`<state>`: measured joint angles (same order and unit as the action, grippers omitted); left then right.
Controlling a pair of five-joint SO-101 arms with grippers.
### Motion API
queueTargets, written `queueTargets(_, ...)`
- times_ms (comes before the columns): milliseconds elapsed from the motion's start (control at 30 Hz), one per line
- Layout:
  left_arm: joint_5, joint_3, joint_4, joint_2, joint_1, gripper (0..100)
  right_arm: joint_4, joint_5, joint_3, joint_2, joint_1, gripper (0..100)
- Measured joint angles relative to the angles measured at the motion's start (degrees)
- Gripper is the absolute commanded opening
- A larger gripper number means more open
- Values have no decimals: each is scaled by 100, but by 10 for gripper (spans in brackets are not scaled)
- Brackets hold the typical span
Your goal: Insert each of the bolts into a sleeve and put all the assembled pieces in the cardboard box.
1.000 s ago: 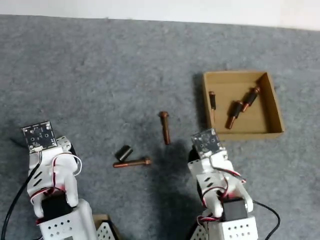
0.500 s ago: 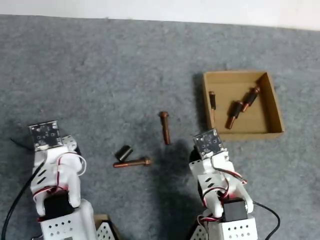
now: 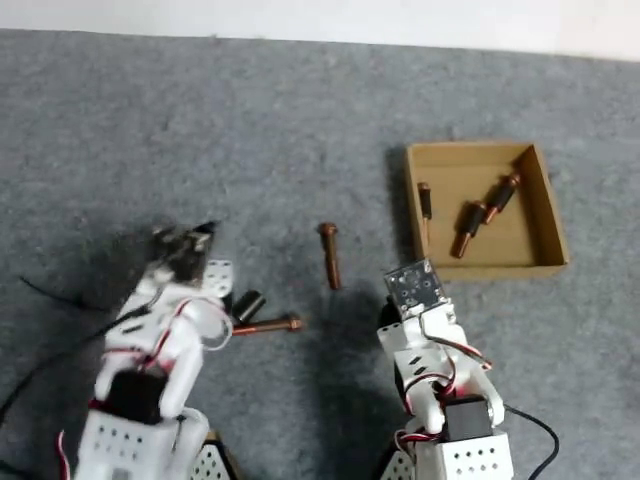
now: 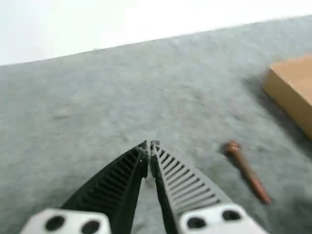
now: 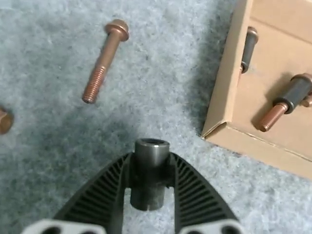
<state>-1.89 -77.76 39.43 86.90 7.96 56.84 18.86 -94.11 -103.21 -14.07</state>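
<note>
My right gripper (image 5: pixel 150 157) is shut on a dark sleeve (image 5: pixel 149 171), held upright just in front of the cardboard box (image 5: pixel 228 83). A copper bolt (image 5: pixel 105 61) lies on the carpet beyond it. In the high view that bolt (image 3: pixel 329 256) lies left of the box (image 3: pixel 478 148), and a second bolt (image 3: pixel 262 325) lies beside a loose dark sleeve (image 3: pixel 247 303). My left arm (image 3: pixel 185 252) hovers just left of that sleeve. My left gripper (image 4: pixel 148 146) is shut with nothing in it above bare carpet, the bolt (image 4: pixel 246 170) off to its side.
Three assembled bolt-and-sleeve pieces (image 3: pixel 467 228) lie inside the box. The right arm's wrist (image 3: pixel 413 287) sits close to the box's near left corner. Grey carpet covers the table, with a white wall (image 3: pixel 320 15) along the far edge.
My left arm has swung forward and to the right, from the near left corner to beside the loose sleeve and lying bolt. The right arm has barely moved and keeps its sleeve.
</note>
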Motion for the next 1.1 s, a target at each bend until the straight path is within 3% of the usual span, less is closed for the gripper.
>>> queueTargets(267, 0, 2831, 668, -3824, 1354, 35, 0, 0, 0, 0, 0, 5)
queueTargets(467, -9, 4290, 1213, -6136, 1767, 95, 0, 0, 0, 0, 0, 5)
queueTargets(767, -1407, 5029, 1222, -8000, 1829, 108, 0, 0, 0, 0, 0, 5)
queueTargets(1100, -1538, 5486, 1222, -9134, 1934, 108, 0, 0, 0, 0, 0, 5)
